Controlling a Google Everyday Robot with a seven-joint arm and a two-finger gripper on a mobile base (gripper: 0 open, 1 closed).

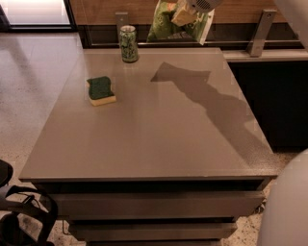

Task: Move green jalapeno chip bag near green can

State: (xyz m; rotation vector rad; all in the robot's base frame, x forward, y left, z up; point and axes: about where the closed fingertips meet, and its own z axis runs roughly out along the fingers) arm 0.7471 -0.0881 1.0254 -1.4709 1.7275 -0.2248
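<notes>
Hand (pixel 184 15) holds chip bag (pixel 165 28) over table's (pixel 168 139) far edge, right of can (pixel 128 44).

Table (pixel 159 144) bears green can (pixel 128 44), sponge (pixel 101 90); claw (pixel 184 16) holds chip bag (pixel 161 29) above.

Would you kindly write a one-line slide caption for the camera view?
The tool at the top edge holds the green jalapeno chip bag above the table, right of the green can.

High oblique view, jaws at top
</notes>
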